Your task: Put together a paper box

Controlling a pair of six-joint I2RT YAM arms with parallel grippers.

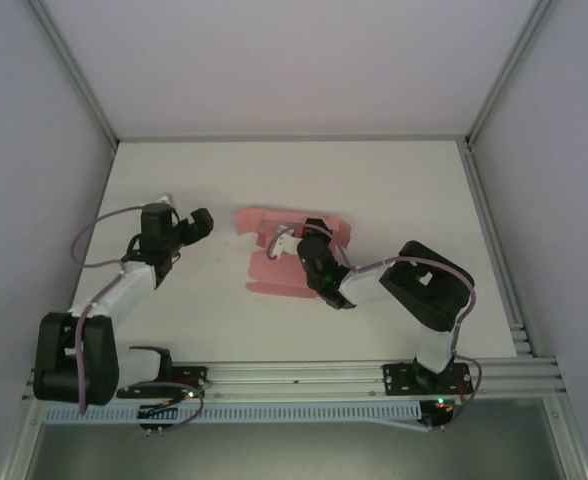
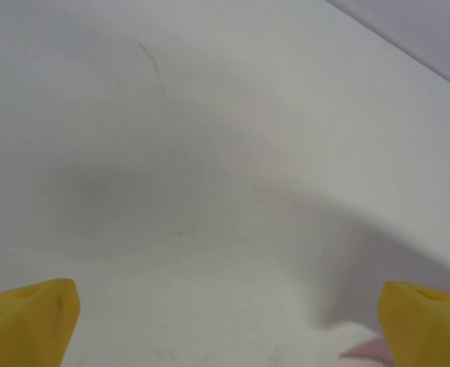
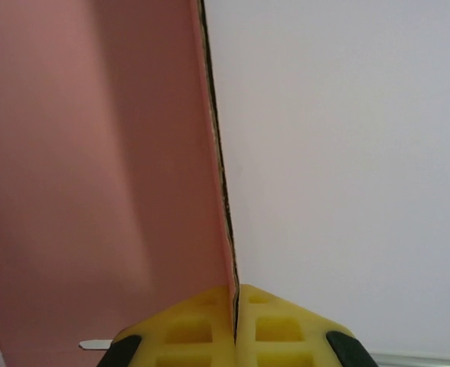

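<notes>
The paper box is a flat pink die-cut sheet lying mid-table, with flaps partly raised at its far edge. My right gripper reaches over the sheet's right part and is shut on one panel. In the right wrist view the yellow pads pinch the panel's thin edge, and the pink card stands upright to the left. My left gripper hovers left of the sheet, apart from it. Its yellow fingertips stand wide open over bare table, with a sliver of pink card by the right finger.
The white table is bounded by pale walls with aluminium posts at the back corners. An aluminium rail carries both arm bases along the near edge. Cables loop beside each arm.
</notes>
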